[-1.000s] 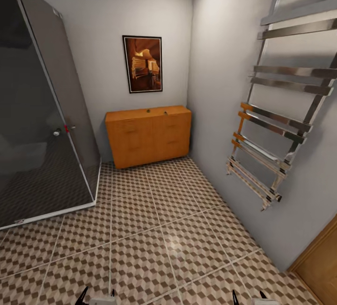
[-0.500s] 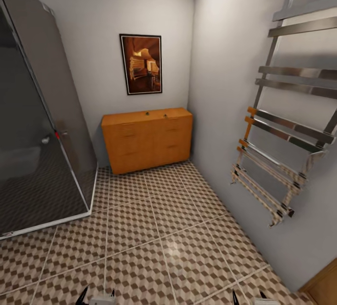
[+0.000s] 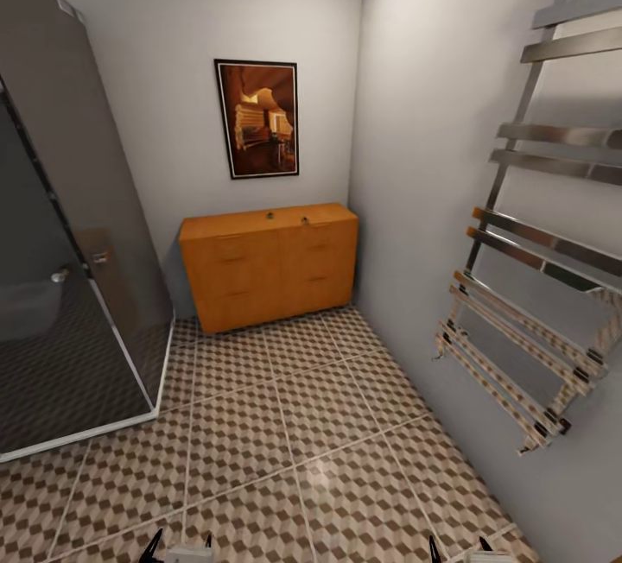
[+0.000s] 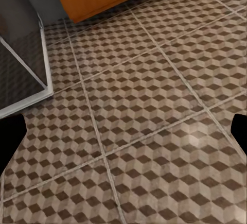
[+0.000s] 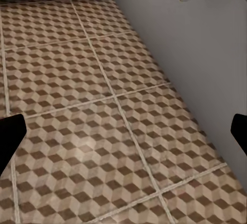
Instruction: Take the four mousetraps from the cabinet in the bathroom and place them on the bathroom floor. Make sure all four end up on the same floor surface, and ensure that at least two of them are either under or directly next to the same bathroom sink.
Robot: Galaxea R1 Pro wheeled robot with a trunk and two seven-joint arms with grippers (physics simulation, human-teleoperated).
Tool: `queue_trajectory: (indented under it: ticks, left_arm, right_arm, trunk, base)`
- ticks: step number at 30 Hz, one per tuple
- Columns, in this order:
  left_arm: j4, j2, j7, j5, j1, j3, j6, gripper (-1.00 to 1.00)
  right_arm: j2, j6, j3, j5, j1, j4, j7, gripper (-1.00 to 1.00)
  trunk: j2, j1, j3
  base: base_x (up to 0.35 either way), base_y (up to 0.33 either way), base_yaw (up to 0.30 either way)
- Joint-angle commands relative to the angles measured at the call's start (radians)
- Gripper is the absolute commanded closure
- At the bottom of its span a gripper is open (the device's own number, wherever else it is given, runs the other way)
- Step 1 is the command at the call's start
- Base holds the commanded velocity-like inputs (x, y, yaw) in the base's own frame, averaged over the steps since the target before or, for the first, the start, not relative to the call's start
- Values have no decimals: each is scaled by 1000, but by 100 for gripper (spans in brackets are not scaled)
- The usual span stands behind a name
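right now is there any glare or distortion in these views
Head view: wide-angle lens tilts the shower glass and towel rail; a soft sheen lies on the bathroom floor before the cabinet. Left wrist view: pale glare patch on the tiles. Right wrist view: faint sheen, dark fingers at the edges.

cabinet [image 3: 269,265]: orange-brown, drawers shut, against back wall, in the right corner.
bathroom floor [image 3: 285,433]: cube-patterned tiles, pale grout.

Left claw [image 3: 180,543] and right claw [image 3: 458,543] apparently open, low.
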Motion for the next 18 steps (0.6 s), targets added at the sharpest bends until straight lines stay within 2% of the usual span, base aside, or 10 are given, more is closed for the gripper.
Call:
queue_trajectory:
  ticks: [1,18]
  left_arm:
    - [4,-1,8,0,-2,-8,-4,-100]
    - [3,-1,8,0,-2,-8,-4,-100]
  right_arm:
    - [0,-2,9,-4,-1,0,-6,-100]
    - [0,-2,9,-4,-1,0,-6,-100]
  trunk:
    - [-2,1,-2]
    - [-2,1,-2]
  base:
    - [330,28,0]
    - [329,89,5]
